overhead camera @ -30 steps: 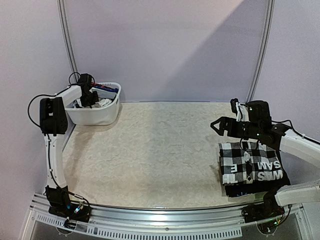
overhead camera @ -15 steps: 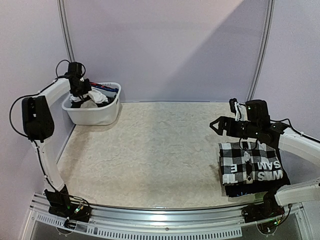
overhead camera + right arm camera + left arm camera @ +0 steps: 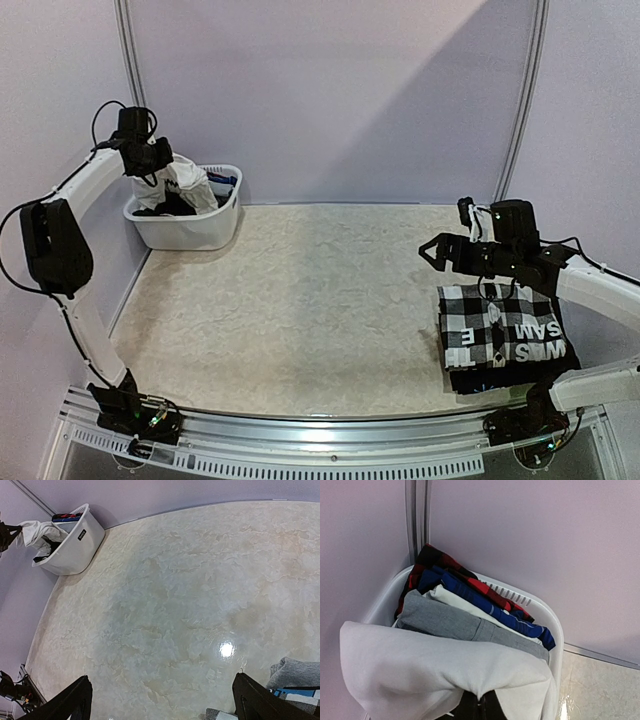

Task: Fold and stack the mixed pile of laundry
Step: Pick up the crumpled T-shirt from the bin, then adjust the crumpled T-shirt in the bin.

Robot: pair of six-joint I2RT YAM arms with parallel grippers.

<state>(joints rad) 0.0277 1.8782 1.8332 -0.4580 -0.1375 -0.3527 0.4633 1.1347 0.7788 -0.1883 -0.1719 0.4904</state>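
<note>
My left gripper (image 3: 148, 160) clamps the white cloth (image 3: 186, 180), which hangs just above the basket (image 3: 195, 233) holding other garments (image 3: 465, 622). My right gripper (image 3: 433, 252) gapes empty, well apart from the basket, like the folded checkered shirt (image 3: 478, 312).

I'm seeing a robotics lab booth here, no home: plain lilac wall panels (image 3: 330, 100), straight metal poles (image 3: 522, 100), a marble-patterned tabletop (image 3: 300, 300), and an aluminium rail (image 3: 320, 438) along its near edge with left arm (image 3: 50, 248) and right arm (image 3: 595, 290) bolted on.

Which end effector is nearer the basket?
Left. The left end effector is above the basket, shut on a white cloth; the right end effector, open, is across the table by the folded stack.
</note>
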